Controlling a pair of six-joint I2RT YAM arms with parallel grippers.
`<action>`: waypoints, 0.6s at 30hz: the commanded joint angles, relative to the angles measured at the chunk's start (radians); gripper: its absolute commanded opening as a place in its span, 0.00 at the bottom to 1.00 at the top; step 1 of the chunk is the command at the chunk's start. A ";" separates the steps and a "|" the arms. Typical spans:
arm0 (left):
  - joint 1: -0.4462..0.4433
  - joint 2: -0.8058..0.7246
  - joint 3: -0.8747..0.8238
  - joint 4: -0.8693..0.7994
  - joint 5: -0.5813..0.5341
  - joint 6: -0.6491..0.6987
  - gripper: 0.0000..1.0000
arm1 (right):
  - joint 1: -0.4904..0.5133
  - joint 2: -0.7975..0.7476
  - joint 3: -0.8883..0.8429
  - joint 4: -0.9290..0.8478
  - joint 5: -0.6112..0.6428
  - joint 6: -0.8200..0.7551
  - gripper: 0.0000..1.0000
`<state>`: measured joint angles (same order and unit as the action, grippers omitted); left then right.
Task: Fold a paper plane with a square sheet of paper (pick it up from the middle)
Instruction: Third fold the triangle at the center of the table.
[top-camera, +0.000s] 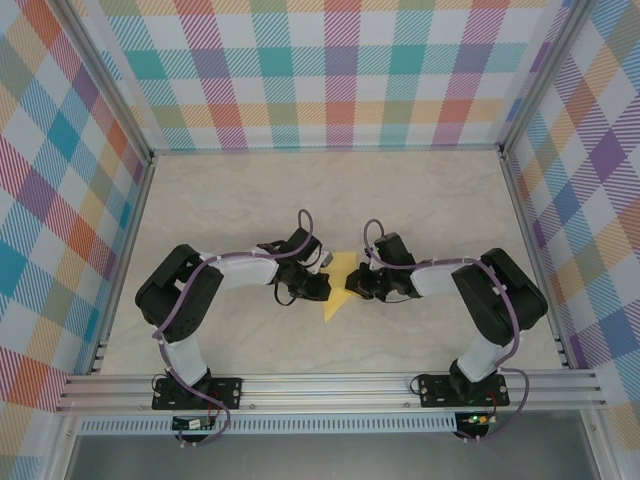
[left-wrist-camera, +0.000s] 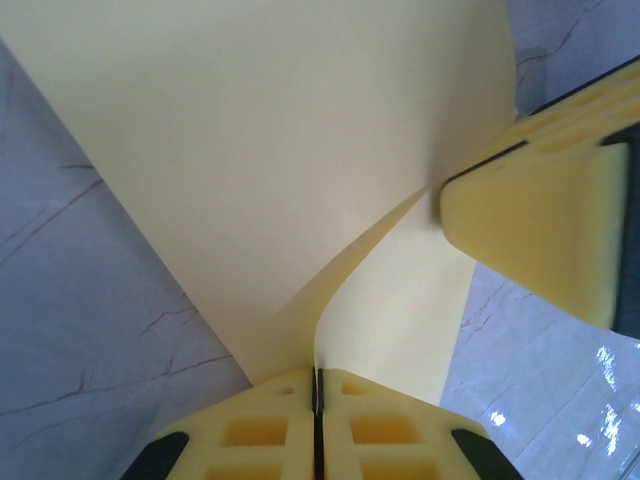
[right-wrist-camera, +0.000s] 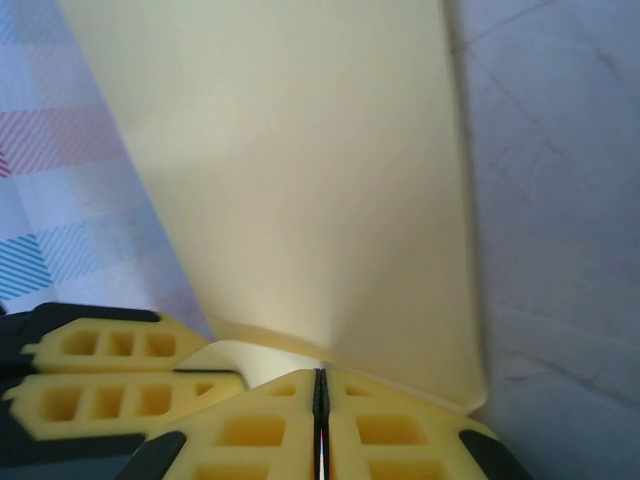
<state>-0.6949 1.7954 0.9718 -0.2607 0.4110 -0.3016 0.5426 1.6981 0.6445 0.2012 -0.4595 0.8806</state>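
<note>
1. Here the paper (top-camera: 337, 283) sits between the two grippers near the middle of the table (top-camera: 250, 200). It seems raised off the surface rather than lying flat.
2. The left gripper (left-wrist-camera: 317, 388) is clenched on the paper's edge, its pads pressed together with nothing but the sheet between them.
3. The right gripper (right-wrist-camera: 320, 390) is at the paper with its jaws slightly open, close beside the left one's bite.
4. Handling, as I judge it: the sheet is very light and limp. It will bow, curl and flutter, and it keeps any crease pressed into it, wanted or not.
5. It looks smooth, so a weak pinch could let it slide. Pulling two grips apart could tear it or wrinkle it between them.
6. The best holds are likely at an edge or along a crease, with the pads flat on the sheet and the grips far enough apart to keep the span taut.
7. The top view gives the layout: both arms reach inward and meet at the sheet, but the jaws are too small there to read.
8. The left wrist view shows a layer curving up from its own pinch toward the right gripper's finger, a bend the top view hides.
9. The right wrist view shows the sheet's straight side edge, a rounded lower corner and the plaid wall (right-wrist-camera: 60, 150) behind it.
</note>
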 joint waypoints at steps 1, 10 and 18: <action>0.005 0.038 -0.001 -0.051 -0.015 0.019 0.08 | -0.009 0.040 0.011 0.015 0.010 -0.018 0.10; 0.005 0.038 -0.001 -0.049 -0.018 0.013 0.08 | -0.043 -0.057 0.020 -0.028 -0.029 -0.029 0.11; 0.005 0.037 -0.001 -0.052 -0.018 0.016 0.08 | -0.069 -0.020 0.054 -0.031 -0.075 -0.069 0.11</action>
<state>-0.6949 1.7966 0.9726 -0.2607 0.4110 -0.2985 0.4755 1.6508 0.6754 0.1818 -0.4980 0.8471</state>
